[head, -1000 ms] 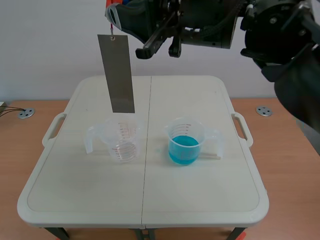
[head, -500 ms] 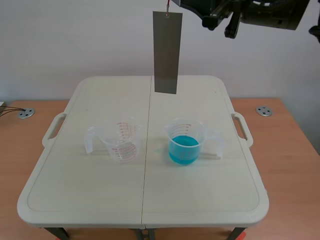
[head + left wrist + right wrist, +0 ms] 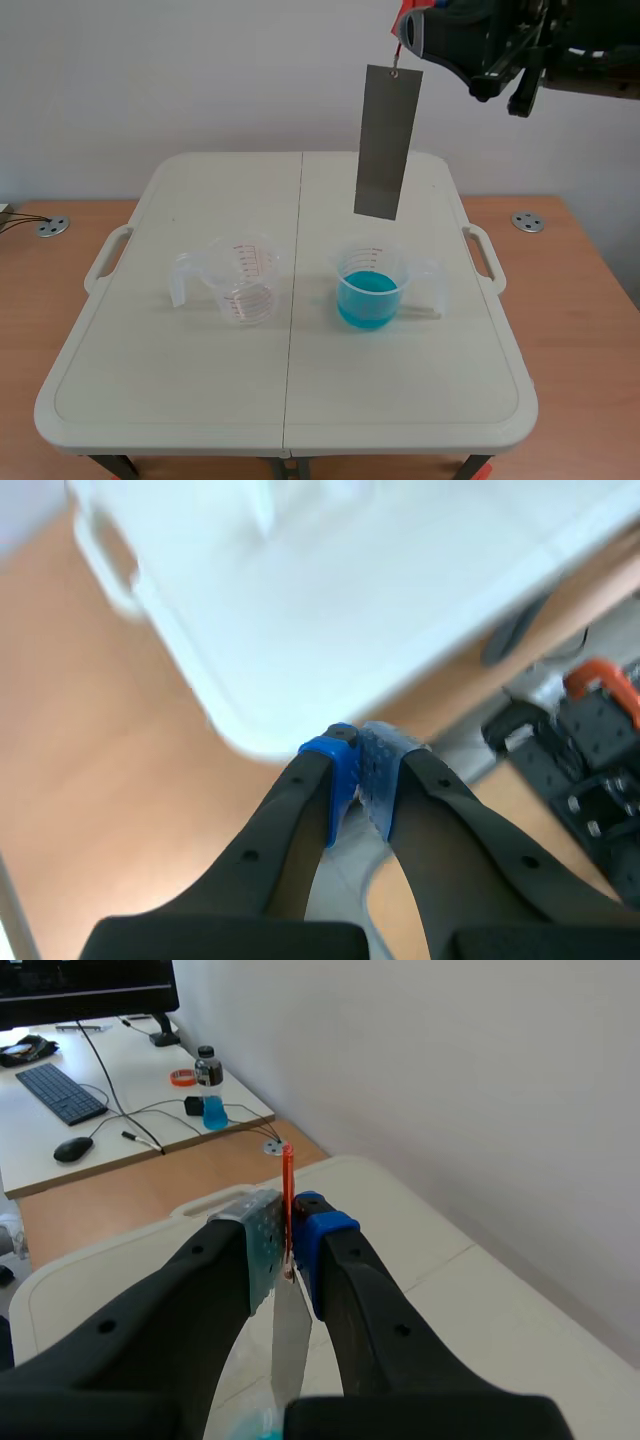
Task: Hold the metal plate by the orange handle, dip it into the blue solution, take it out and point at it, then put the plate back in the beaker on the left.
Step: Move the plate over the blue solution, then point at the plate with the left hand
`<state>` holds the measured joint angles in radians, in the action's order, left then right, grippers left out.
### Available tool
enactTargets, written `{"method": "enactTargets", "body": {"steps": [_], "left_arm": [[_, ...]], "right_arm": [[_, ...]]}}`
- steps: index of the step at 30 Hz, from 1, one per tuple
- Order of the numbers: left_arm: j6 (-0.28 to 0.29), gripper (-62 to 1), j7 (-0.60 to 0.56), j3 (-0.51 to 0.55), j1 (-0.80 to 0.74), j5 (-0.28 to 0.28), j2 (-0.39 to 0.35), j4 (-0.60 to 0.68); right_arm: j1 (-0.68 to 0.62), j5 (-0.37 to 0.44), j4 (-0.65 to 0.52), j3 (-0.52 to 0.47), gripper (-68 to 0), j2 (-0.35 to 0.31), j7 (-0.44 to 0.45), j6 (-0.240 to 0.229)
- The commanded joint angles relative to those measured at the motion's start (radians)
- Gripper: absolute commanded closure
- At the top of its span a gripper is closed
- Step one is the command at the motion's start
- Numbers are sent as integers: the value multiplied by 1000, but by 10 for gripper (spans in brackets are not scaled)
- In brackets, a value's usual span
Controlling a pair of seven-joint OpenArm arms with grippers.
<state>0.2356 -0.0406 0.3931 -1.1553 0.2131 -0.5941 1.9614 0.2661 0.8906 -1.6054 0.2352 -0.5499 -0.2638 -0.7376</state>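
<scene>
White folding table [image 3: 150, 380] before a pale wall. Off beyond its corner, the left gripper [image 3: 356, 770] has its pads pressed together on nothing. On the table, the empty beaker [image 3: 242, 282] stands left of the second beaker [image 3: 372, 262], which holds the blue solution [image 3: 368, 298]. Above the latter the metal plate [image 3: 388, 140] hangs near upright, clear of the liquid, from the orange handle [image 3: 288, 1175] pinched by the right gripper [image 3: 288, 1250]. It appears thin, stiff and light, and apt to swing; the handle is the place to grip.

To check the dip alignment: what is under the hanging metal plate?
The beaker of blue solution stands below the metal plate, whose lower edge hangs clear above the rim. In the right wrist view the right gripper hides nearly all of that beaker.
</scene>
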Motion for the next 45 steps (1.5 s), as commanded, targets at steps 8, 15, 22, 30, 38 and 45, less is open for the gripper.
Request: {"method": "enactTargets", "body": {"steps": [8, 15, 22, 30, 38, 45], "left_arm": [[137, -18, -12, -104, 291, 69, -156, -12], [154, -18, 8, -327, 584, 76, -193, -58], [154, -18, 98, -651, 927, 75, -154, -168], [153, -18, 174, -926, 1238, 20, 4, -355], [153, -18, 172, -1008, 1387, -49, 168, -551], [145, -18, 169, -1009, 1467, -82, 275, -682]], "right_arm": [[-12, 19, -4, -26, -15, -15, 14, -8], [-17, 19, -4, -26, -15, -15, 15, -8], [-17, 19, -4, -26, -15, -15, 15, -8], [-17, 19, -4, -26, -15, -15, 15, -8], [-17, 19, -4, -26, -15, -15, 15, -8], [-16, 19, -4, -26, -15, -15, 15, -8]]}}
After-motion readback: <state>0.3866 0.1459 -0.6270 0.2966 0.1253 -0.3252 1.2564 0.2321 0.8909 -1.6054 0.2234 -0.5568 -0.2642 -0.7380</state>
